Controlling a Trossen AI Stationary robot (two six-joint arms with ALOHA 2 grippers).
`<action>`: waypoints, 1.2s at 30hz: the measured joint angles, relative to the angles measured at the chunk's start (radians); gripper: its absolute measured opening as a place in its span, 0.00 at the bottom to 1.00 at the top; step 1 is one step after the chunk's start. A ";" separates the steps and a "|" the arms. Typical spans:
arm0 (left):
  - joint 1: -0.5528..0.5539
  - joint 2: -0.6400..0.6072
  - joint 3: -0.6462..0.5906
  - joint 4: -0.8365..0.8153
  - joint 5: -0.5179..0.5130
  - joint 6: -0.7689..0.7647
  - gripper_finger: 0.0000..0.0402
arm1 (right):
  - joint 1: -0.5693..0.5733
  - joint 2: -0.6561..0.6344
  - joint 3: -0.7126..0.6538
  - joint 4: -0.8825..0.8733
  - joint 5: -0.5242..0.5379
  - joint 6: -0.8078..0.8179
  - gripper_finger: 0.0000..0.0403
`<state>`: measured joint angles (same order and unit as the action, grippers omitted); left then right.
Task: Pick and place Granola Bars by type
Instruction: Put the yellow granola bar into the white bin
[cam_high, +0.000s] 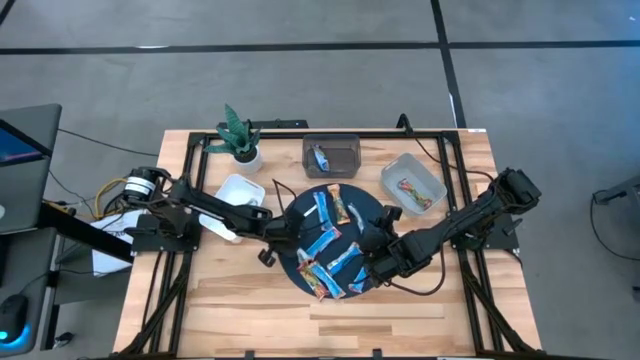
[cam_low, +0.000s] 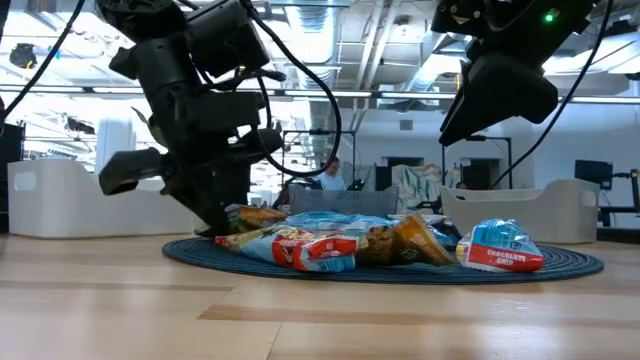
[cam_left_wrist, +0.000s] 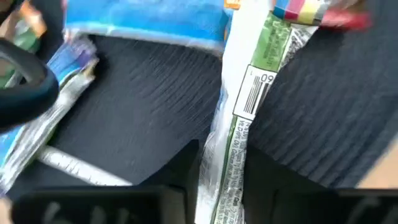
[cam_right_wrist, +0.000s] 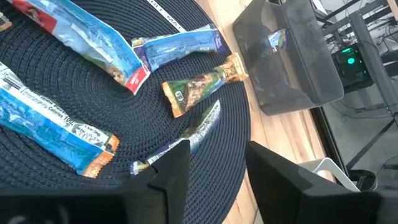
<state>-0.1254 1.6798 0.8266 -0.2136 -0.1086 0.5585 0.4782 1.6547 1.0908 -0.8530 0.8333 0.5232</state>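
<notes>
Wooden table (cam_high: 250, 300): mat (cam_high: 296, 262), bins (cam_high: 332, 155), plant (cam_high: 240, 137).

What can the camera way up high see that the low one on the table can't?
Only the high view shows the potted plant and the blue bar lying inside the dark bin. Only the low view shows the room behind the table, with a person sitting far off. Both show the round dark mat with the pile of Granola Bars, and the left gripper and right gripper at the mat.

"CHOCOLATE CHIP" on blue bar wrapper (cam_low: 503, 250), "60" by barcode on green-white wrapper (cam_left_wrist: 251, 106)
</notes>
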 joint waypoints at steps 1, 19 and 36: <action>0.000 0.001 0.007 -0.020 -0.020 -0.015 0.16 | 0.000 0.000 0.000 0.002 0.000 0.000 0.37; -0.055 -0.153 0.104 -0.249 -0.288 -0.357 0.15 | 0.000 0.000 0.000 0.005 -0.024 0.008 0.34; -0.125 -0.510 0.104 -0.843 -0.584 -0.925 0.15 | 0.006 0.000 0.000 0.014 -0.026 -0.005 0.33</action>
<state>-0.2500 1.1694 0.9302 -1.0565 -0.6930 -0.3668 0.4847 1.6547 1.0904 -0.8387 0.8074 0.5179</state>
